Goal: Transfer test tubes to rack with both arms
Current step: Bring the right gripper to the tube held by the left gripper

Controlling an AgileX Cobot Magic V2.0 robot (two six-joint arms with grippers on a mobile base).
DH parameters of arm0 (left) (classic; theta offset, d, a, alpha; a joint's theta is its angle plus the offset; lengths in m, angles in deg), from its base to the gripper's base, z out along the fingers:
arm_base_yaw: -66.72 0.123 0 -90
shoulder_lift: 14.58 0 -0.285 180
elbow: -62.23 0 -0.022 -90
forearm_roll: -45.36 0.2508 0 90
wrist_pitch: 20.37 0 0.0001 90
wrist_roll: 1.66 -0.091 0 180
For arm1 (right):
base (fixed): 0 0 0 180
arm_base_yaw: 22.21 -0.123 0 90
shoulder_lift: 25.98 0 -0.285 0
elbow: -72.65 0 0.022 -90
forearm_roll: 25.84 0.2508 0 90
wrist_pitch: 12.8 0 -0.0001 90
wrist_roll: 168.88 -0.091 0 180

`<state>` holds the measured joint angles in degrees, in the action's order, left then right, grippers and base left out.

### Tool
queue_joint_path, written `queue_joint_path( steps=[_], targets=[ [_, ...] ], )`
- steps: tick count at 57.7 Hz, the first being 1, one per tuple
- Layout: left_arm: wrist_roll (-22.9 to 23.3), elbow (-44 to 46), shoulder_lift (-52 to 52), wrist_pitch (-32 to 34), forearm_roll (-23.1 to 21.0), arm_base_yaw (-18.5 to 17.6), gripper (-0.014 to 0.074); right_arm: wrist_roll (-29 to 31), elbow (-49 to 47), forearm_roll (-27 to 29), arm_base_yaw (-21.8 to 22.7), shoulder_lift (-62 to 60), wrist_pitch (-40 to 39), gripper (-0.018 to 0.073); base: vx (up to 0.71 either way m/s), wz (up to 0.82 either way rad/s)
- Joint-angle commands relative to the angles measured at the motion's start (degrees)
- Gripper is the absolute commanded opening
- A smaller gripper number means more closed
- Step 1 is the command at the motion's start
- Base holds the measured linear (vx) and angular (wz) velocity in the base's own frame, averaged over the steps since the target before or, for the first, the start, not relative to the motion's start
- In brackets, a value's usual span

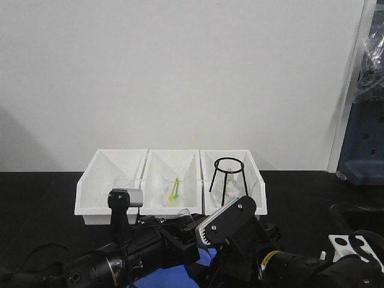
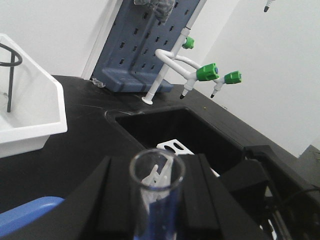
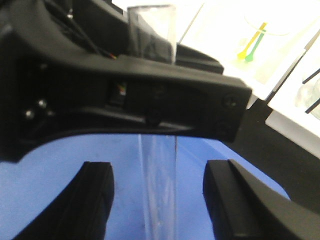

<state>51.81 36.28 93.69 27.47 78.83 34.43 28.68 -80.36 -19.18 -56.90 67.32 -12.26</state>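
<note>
Left gripper (image 2: 155, 215) clamps the test tube (image 3: 157, 165), right gripper (image 3: 159, 200) wide (no contact yet) — if we release early, tube prob. falls.

Bright, even indoor light; soft shadow on wall (image 1: 24, 138); blurry wrist close-ups.

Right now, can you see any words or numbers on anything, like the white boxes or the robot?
None: no words, numbers or signs can be read in any view. The three white plastic bins, the grey-blue perforated wall board, the white taps with green knobs, the white screwed plate and the slim clear glass test tube all look blank.
</note>
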Motion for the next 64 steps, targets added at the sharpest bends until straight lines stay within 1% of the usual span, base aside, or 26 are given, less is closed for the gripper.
queue_joint_path(
  steps=[1,15,22,29,35,45,56,61,64],
  targets=[
    [0.7,1.9,-2.6,4.5,-1.7,-0.1,-0.0005,0.2,-2.1,-0.5,0.0,-1.4,-6.1,0.0459,0.00,0.00],
    [1.1,1.9,-2.6,5.4,-1.5,-0.1,-0.0005,-0.7,-2.1,-0.2,0.3,-0.4,-7.0,0.0459,0.00,0.00],
    [1.1,1.9,-2.6,5.4,0.1,-0.1,-0.0005,-1.6,-2.1,2.0,1.8,-0.4,-7.0,0.0459,0.00,0.00],
    [2.0,1.9,-2.6,5.4,1.1,-0.1,-0.0005,-1.6,-2.5,2.2,2.8,-0.4,-7.0,0.0459,0.00,0.00],
    [4.1,1.9,-2.6,5.4,1.0,-0.1,-0.0005,-1.5,-3.8,2.1,2.8,-0.4,-5.9,0.0459,0.00,0.00],
    [4.0,1.9,-2.6,5.8,1.0,-0.1,-0.0005,-1.5,-6.1,1.0,2.7,-0.4,-3.1,0.0459,0.00,0.00],
    [4.0,1.9,-2.6,6.8,1.1,-0.1,-0.0005,-1.5,-6.1,0.6,2.7,-0.4,-0.5,0.0457,0.00,0.00],
    [4.0,1.9,-2.6,6.7,1.3,-0.1,-0.0005,-1.5,-6.1,0.7,2.7,-0.4,-0.5,0.0435,0.00,0.00],
    [4.0,1.9,-2.6,6.7,1.3,-0.1,-0.0005,-1.5,-6.1,0.7,2.7,-0.4,0.4,0.0401,0.00,0.00]
  ],
)
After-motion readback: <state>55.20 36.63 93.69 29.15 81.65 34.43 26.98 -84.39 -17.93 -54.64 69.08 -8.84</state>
